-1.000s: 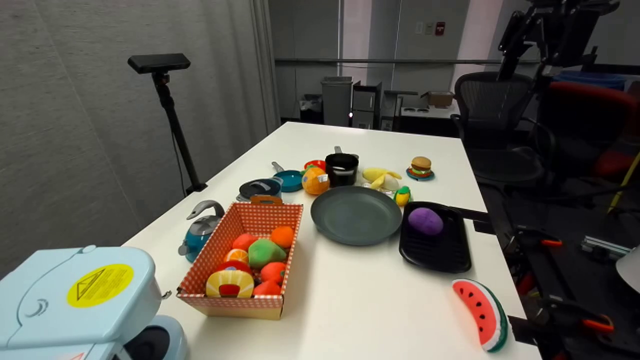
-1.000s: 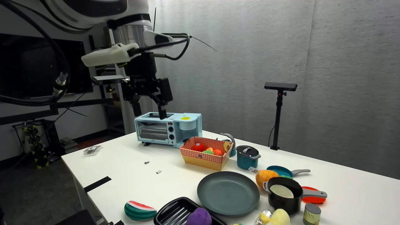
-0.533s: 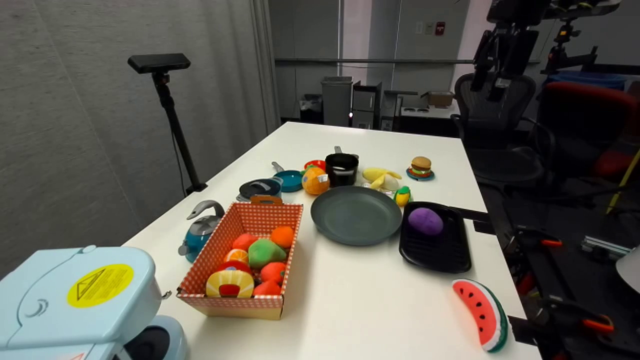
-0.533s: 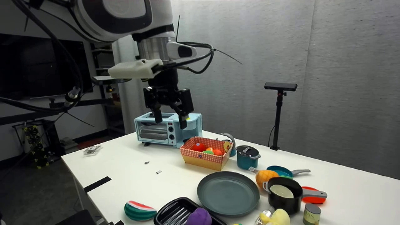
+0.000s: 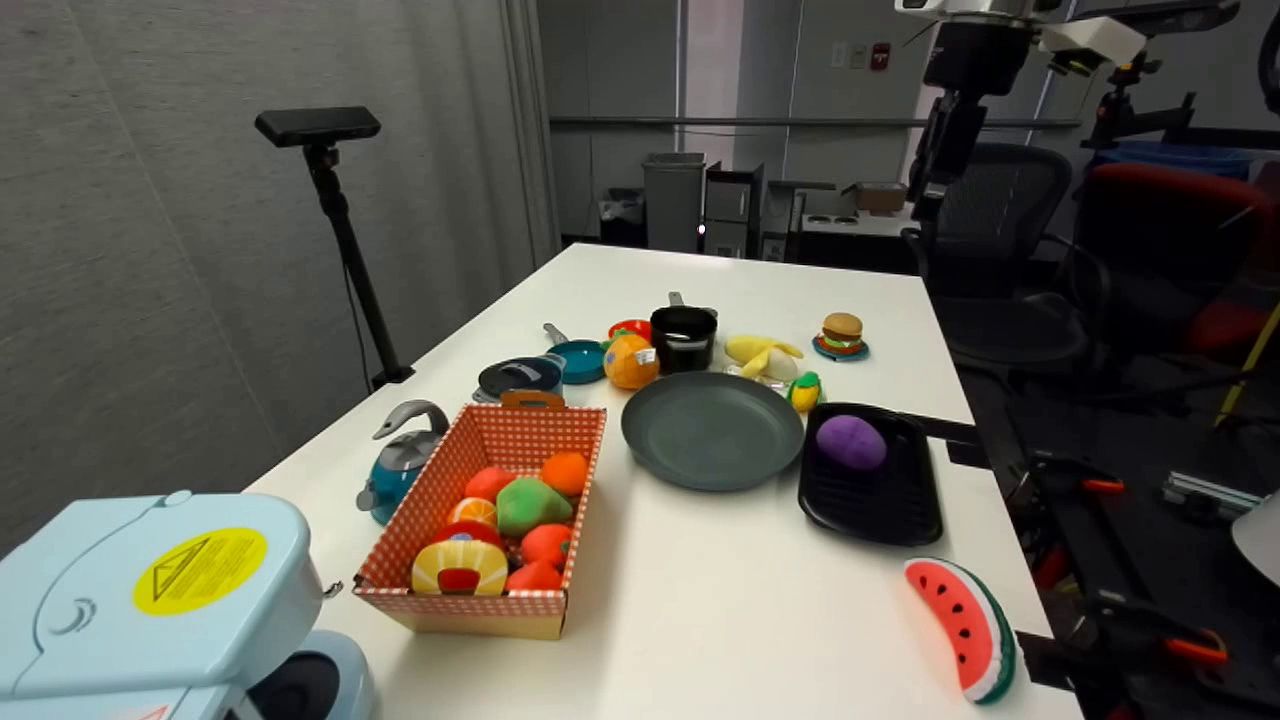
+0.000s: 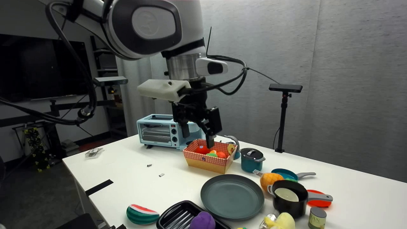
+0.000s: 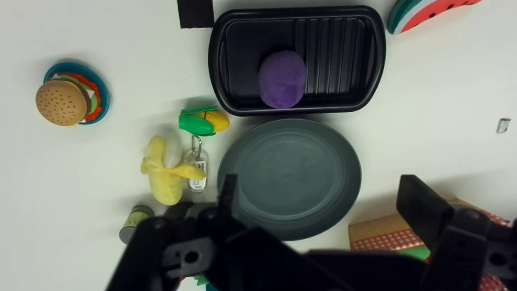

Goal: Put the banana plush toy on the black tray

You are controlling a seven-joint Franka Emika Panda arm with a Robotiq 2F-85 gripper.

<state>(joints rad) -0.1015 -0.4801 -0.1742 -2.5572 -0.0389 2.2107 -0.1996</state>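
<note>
In the wrist view the gripper (image 7: 319,188) was held above the tabletop (image 7: 440,101), w/ its fingers (image 7: 422,208) released & spread wide in the lower half of the frame. The banana plush toy (image 7: 166,186) was seen resting on the tabletop, left of ctr., one peel flap overlapping a clear tag (image 7: 198,184). The black tray (image 7: 331,52) was placed at upper ctr., apart from the banana plush toy, & a purple toy (image 7: 282,79) was held in it, approx. mid-tray. Just below the tray, mid-frame, a grey plate (image 7: 288,173) was set, its left rim partly covered. The toy corn (image 7: 204,121) was left btwn. banana plush toy & tray, the toy burger (image 7: 62,102) was put at far left, & the watermelon toy (image 7: 428,14) was cut off at top right.

In an exterior view the gripper (image 6: 197,140) was seen nr. mid-frame, partly overlapping a basket (image 6: 206,163) in which toy fruit (image 6: 221,155) was gathered; a toaster oven (image 6: 155,133) was partly hidden behind it. A black pot (image 6: 290,205) was placed lower right, w/ a can (image 6: 317,219) nr. it.
</note>
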